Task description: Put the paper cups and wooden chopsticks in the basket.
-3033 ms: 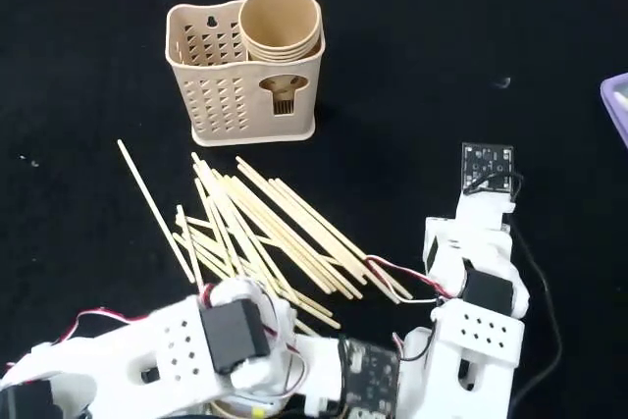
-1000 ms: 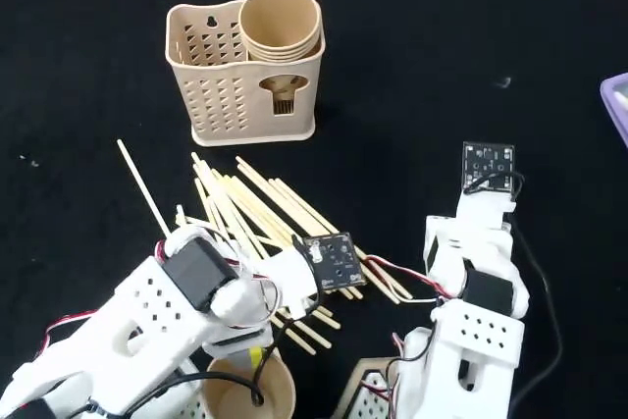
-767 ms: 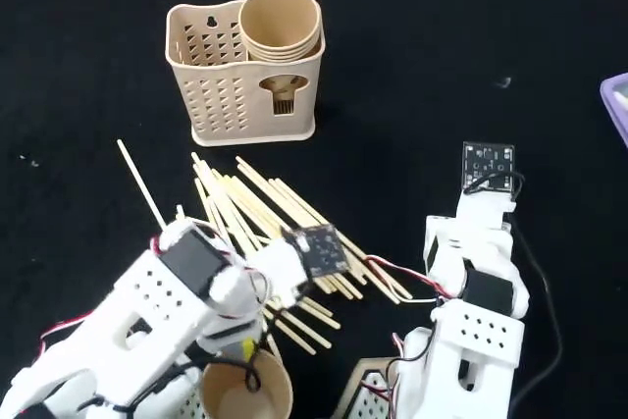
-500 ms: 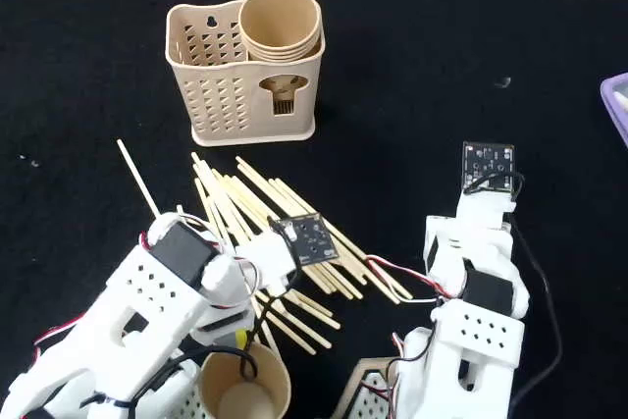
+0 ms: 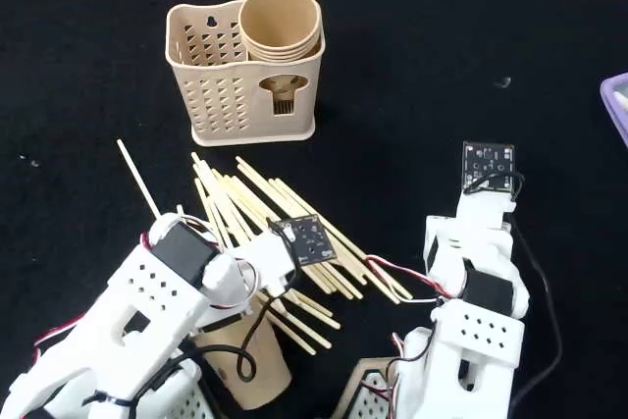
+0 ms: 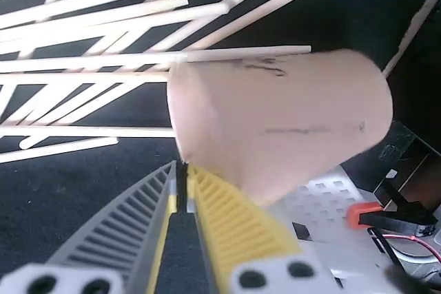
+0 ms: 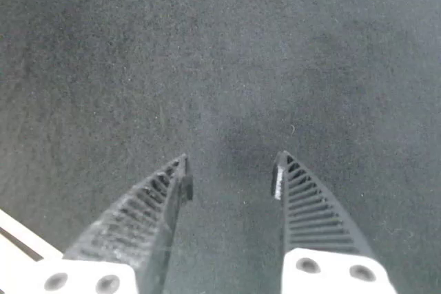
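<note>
1. The black cloth-covered table [image 5: 471, 66] lies bare under the right gripper [image 7: 231, 177]. Its jaws stand spread with nothing between them, and that arm has held the same pose throughout.
2. The white left arm [image 5: 147, 311] has swung out from the near edge over the last three seconds. In the last half second it has barely shifted.
3. The beige perforated plastic basket [image 5: 211, 85] sits well beyond the left jaws. A stack of tan paper cups [image 5: 281, 17] already fills one compartment, and nothing there has changed.
4. The loose tan paper cup [image 6: 289, 122] is tipped beside the left gripper [image 6: 180, 173], with the jaw tips drawn together at its edge. Whether they pinch the wall we cannot tell. Half a second ago its mouth faced the high camera, and now it has tipped to show its side. We judge it is not yet ready to carry to the basket.
5. The pale wooden chopsticks [image 5: 265, 218] lie scattered beneath and beyond the tipped cup. Their spread is unchanged, and we see none in the basket yet.
</note>
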`<state>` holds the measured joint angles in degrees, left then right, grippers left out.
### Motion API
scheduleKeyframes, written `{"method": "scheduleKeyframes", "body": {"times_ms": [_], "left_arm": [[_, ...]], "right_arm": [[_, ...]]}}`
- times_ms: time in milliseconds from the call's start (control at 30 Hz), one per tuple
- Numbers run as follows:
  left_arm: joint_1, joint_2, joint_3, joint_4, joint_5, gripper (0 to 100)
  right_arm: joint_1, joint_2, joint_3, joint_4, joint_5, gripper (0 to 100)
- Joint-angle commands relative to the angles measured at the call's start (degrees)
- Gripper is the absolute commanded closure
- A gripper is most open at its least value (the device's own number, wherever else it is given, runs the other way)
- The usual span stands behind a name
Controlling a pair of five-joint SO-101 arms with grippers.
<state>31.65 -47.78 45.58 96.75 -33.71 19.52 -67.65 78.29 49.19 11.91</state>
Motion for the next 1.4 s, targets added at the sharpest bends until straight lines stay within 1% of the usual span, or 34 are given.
{"method": "scheduleKeyframes", "body": {"times_ms": [0,200,233,333,400,567,700,767,900,933,967,1000,1067,1133,1200,1367], "left_arm": [[-0.8,-0.8,-4.7,-0.2,-0.3,97],[-1.0,-0.4,-5.7,0.5,-0.2,96],[-0.7,-0.2,-5.7,1.5,-0.2,94],[-0.9,-0.8,-5.7,2.6,-0.1,82],[-1.0,-0.8,-5.8,2.6,0.9,78],[-1.0,-0.8,-6.2,1.6,1.9,78],[-1.0,-0.3,-4.1,0.7,1.8,78],[-2.2,-0.6,-0.8,-2.9,1.5,78],[-11.3,-0.1,5.7,-16.4,1.6,78],[-12.7,-0.1,7.6,-18.8,1.7,78],[-12.9,-0.1,8.7,-19.6,1.8,78],[-12.8,-0.1,9.1,-19.2,1.8,78],[-10.9,-0.4,8.0,-14.9,1.8,78],[-8.3,-0.4,4.8,-9.6,1.8,78],[-6.3,-0.2,1.5,-6.0,1.7,78],[-5.9,-0.4,-1.9,-5.5,1.6,78]], "right_arm": [[0.5,-0.6,-3.4,-1.0,-0.4,80.4],[0.5,-0.6,-3.4,-1.0,-0.4,80.4],[0.5,-0.6,-3.4,-1.0,-0.4,80.4],[0.5,-0.6,-3.4,-1.1,-0.4,80.4],[0.5,-0.6,-3.4,-1.1,-0.4,80.4],[0.5,-0.6,-3.3,-1.1,-0.4,80.4],[0.5,-0.6,-3.3,-1.2,-0.4,80.4],[0.5,-0.6,-3.3,-1.1,-0.4,80.4],[0.6,-0.6,-3.3,-1.1,-0.4,80.4],[0.6,-0.6,-3.3,-1.1,-0.4,80.4],[0.6,-0.6,-3.3,-1.1,-0.4,80.4],[0.6,-0.6,-3.3,-1.1,-0.4,80.4],[0.6,-0.6,-3.3,-1.2,-0.4,80.4],[0.5,-0.6,-3.4,-1.3,-0.4,80.4],[0.5,-0.6,-3.4,-1.3,-0.4,80.4],[0.8,-0.6,-3.4,-1.2,-0.4,80.4]]}}
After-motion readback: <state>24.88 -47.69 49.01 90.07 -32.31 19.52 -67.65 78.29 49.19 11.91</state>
